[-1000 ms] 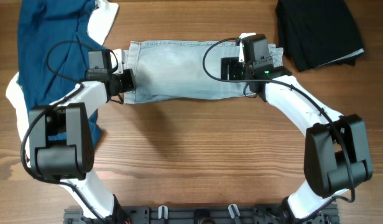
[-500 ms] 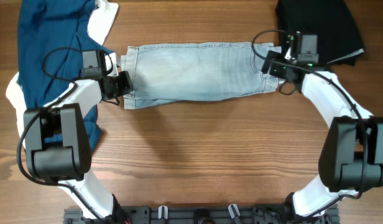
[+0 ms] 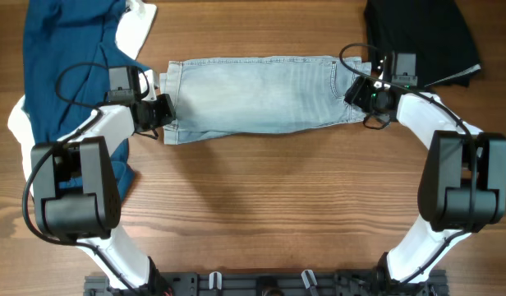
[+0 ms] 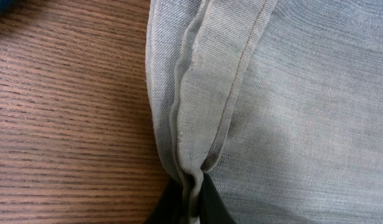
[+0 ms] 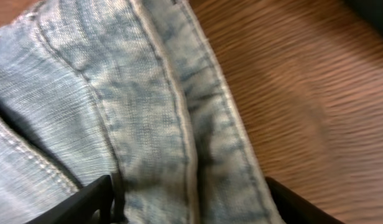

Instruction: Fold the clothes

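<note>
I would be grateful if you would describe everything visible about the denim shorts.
The denim shorts are faded light blue, a woven cotton by the look, with stitched seams and hemmed edges. They lie flat as a long sideways band on the wooden table. The left pincer pinches the hem at one end; the right pincer stands open over the other end.

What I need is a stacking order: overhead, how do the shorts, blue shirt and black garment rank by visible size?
1. Shorts.
2. Blue shirt, close behind; cropped and partly under the left arm, so unsure.
3. Black garment, also cropped.
</note>
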Available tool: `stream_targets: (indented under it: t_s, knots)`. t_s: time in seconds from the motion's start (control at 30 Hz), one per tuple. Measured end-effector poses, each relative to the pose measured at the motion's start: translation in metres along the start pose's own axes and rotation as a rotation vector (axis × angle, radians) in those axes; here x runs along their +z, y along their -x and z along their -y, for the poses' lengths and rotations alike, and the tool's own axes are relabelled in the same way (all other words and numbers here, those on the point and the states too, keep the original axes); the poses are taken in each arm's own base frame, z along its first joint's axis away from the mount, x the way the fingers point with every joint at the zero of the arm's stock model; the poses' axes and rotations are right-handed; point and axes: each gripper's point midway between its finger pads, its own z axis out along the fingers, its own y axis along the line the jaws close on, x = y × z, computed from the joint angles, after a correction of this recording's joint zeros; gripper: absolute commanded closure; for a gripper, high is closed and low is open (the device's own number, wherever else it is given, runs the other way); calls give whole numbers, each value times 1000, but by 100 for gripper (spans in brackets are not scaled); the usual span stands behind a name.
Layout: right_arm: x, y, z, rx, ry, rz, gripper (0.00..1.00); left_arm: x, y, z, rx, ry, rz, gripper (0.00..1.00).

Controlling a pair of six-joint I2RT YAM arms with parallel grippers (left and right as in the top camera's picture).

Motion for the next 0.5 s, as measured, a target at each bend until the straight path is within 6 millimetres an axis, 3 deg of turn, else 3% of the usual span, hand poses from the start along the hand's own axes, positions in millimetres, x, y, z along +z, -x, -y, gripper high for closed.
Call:
stream_targets:
  t_s: [0.1, 0.2, 0.23, 0.3, 0.5]
  knots:
    - [2, -3, -4, 68, 23, -23, 40, 0, 0, 0, 0, 0, 0, 96]
    - [6, -3, -5, 118, 29, -34, 80, 0, 0, 0, 0, 0, 0, 96]
    - [7, -2, -6, 125, 32, -36, 86, 0, 0, 0, -1, 1, 0, 96]
    - [11, -3, -5, 136, 40, -44, 91, 0, 0, -1, -2, 1, 0, 96]
    - [4, 2, -3, 105, 70, -42, 93, 0, -1, -1, -3, 2, -3, 96]
